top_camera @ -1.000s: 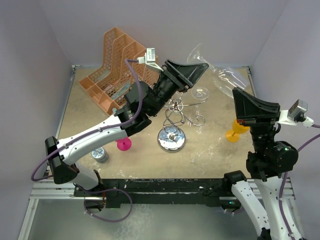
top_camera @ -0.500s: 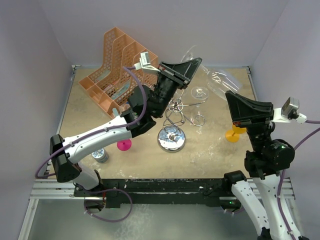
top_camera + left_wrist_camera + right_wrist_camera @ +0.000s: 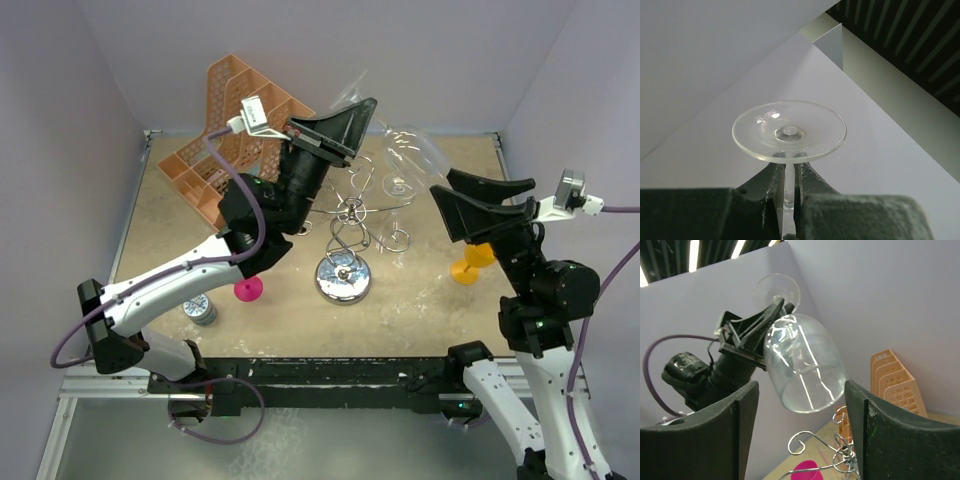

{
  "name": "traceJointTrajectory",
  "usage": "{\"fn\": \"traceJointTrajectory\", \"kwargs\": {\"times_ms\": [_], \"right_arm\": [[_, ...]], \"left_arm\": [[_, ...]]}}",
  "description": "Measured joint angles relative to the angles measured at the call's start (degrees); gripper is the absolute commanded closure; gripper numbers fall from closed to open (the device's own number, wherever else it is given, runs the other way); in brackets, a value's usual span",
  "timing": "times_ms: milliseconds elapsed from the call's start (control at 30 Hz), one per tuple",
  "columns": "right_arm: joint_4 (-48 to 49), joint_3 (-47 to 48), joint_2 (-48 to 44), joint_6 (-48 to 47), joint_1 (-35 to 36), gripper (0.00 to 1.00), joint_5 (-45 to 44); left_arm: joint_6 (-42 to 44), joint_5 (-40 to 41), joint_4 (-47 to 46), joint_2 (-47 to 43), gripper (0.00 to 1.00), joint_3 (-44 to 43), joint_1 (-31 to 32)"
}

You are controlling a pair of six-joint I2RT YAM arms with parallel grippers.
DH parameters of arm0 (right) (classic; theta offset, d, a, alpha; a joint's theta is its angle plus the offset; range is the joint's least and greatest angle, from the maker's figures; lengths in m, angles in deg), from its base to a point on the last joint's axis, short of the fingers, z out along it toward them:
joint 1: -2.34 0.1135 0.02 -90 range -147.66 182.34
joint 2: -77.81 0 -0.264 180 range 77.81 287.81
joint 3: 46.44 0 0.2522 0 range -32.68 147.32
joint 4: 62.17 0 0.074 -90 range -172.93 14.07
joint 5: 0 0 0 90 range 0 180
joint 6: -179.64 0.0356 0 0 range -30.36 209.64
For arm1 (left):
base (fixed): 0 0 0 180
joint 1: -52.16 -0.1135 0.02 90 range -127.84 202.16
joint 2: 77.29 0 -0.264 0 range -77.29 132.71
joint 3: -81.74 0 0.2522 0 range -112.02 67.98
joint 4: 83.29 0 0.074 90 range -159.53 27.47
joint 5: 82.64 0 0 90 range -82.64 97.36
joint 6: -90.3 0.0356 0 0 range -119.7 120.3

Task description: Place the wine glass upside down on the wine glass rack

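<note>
wine glass (image 3: 802, 365) aloft, left pincer (image 3: 789, 174) on stem

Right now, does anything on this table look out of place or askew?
The orange mesh file organiser at the far left corner stands upright. The clear wine glass is tilted in the air, its stem clamped in the left gripper.

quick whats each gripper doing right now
Left gripper: closed on the stem of the clear wine glass.
Right gripper: open, holding nothing.
</note>
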Motion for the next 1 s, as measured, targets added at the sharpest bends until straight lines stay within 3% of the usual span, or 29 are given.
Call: {"fn": "traceJointTrajectory", "kwargs": {"times_ms": [133,367,600,733,1000], "right_arm": [[-4.5,2.2,-0.2,-2.3,0.0,0.19,1.2],[-13.0,2.1,-4.2,-7.0,0.0,0.21,3.5],[-13.9,6.7,-2.8,-12.5,0.0,0.22,15.0],[-13.9,7.6,-2.1,-14.6,0.0,0.22,16.2],[-16.3,15.2,6.5,-19.7,0.0,0.26,17.9]], "left_arm": [[6.2,-1.2,1.6,-3.3,1.00,-0.2,0.0],[16.2,-8.6,10.2,-4.9,1.00,-4.0,0.0],[23.7,-12.7,23.5,-5.0,1.00,-6.8,0.0],[26.1,-13.9,29.6,-5.1,1.00,-6.6,0.0],[26.6,-17.6,33.3,-8.3,1.00,-4.8,0.0]]}}
